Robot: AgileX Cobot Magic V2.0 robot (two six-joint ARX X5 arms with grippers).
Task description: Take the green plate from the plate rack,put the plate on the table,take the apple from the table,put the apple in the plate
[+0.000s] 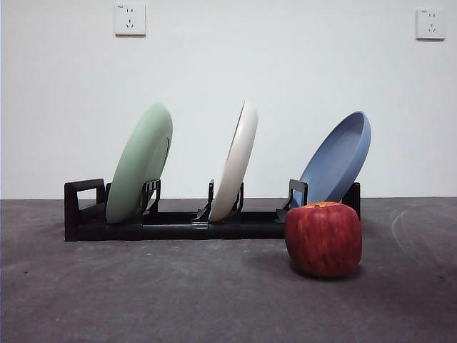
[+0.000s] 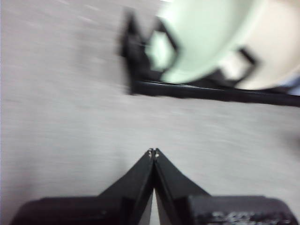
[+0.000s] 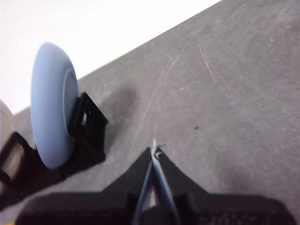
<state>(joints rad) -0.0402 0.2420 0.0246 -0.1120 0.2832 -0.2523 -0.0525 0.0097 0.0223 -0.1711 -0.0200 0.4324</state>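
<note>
Pale mint green plate (image 1: 139, 163) tilted in black plate rack (image 1: 171, 225), left gripper (image 2: 153, 152) closed, right gripper (image 3: 156, 151) closed

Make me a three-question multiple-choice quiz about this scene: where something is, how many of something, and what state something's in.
1. Where is the apple?
A. on the table, in front of the blue plate
B. on a plate
C. in a gripper

2. How many plates stand in the plate rack?
A. two
B. three
C. four

3. How is the green plate?
A. flat on the table
B. leaning on edge in the rack
C. gripped

Answers: 1 A, it rests on the dark surface; 2 B, green, cream-white plate and blue; 3 B, its edge sits between dividers.
</note>
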